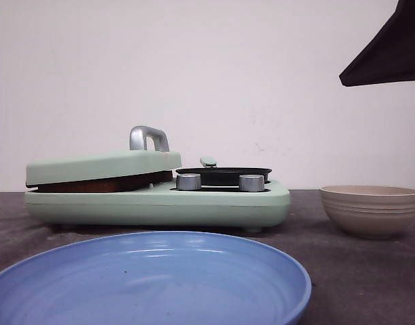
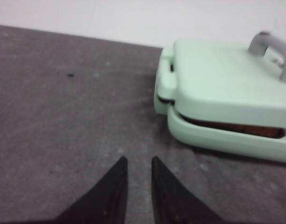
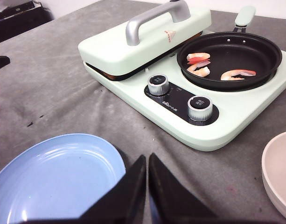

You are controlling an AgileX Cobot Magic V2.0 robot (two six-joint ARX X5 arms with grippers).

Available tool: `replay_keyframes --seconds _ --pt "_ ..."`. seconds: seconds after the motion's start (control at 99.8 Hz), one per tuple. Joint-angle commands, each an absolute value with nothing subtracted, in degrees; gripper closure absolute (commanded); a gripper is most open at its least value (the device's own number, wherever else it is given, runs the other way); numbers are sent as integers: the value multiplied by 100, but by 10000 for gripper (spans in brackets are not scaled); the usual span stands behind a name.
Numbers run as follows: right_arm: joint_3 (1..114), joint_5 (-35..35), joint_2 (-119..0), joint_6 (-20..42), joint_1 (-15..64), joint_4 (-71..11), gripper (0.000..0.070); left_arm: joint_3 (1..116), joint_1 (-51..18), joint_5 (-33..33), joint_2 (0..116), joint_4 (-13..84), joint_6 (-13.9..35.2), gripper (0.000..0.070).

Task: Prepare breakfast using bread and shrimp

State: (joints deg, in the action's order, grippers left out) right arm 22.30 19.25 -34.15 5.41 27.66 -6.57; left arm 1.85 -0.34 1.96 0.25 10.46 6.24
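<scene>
Three orange-and-white shrimp point(image 3: 202, 65) lie in the black pan point(image 3: 254, 60) on the right half of the mint-green breakfast maker point(image 1: 214, 203). Its hinged lid point(image 3: 147, 39) is down, with a silver handle point(image 1: 147, 137) on top. The bread is hidden under the lid; only a brown strip point(image 2: 236, 128) shows in the slit. My left gripper point(image 2: 138, 159) hovers over the table to the left of the maker, open by a narrow gap and holding nothing. My right gripper point(image 3: 147, 156) is shut and empty, raised between the blue plate and the maker. Its dark housing point(image 1: 390, 54) shows at the upper right.
A wide blue plate point(image 1: 214, 261) sits empty in front of the maker. An empty beige ribbed bowl point(image 1: 371, 210) stands to the maker's right. Two silver knobs point(image 3: 157, 85) face the front of the maker. The pan's green handle point(image 3: 244, 15) points to the back.
</scene>
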Motion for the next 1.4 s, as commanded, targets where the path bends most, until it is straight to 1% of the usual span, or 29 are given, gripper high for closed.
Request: replay_keyframes --seconds 0.0,0.1,0.17,0.22,0.892,0.942,0.982,1.072,1.102,1.152,1.182,1.282,1.392 --pt "2250 1905 -3433 598 2801 -585 700 78 -38 150 16 1072 412 700" --pt "2250 1905 -3433 598 2799 -582 700 78 -38 145 16 1072 423 700" --pt "2250 1905 -3433 598 2801 -585 700 78 -43 224 16 1070 569 700" --pt "2250 1905 -3433 598 2801 -582 700 80 -45 301 16 1066 558 700" --pt "2250 1896 -3417 598 2801 -628 700 80 -43 296 19 1068 561 700" --pt "2250 1702 -3277 585 2766 -810 700 80 -43 296 19 1068 558 700" --pt "2244 1376 -3114 440 2746 -987 700 80 -43 296 19 1068 561 700" --pt "2091 242 -2718 -266 2705 -1055 700 80 -43 296 19 1068 558 700" --pt "1968 -8 -2545 -517 2661 -978 700 80 -43 296 19 1068 561 700" --pt "1675 -279 -2233 -740 2550 -742 700 80 -43 296 19 1068 558 700" --pt "1411 -344 -2012 -847 2447 -521 700 80 -43 296 19 1068 561 700" --pt "639 -309 -1459 -864 2180 40 700 80 -43 296 19 1068 561 700" --pt "73 -108 -869 -860 1984 27 700 80 -43 296 19 1068 561 700"
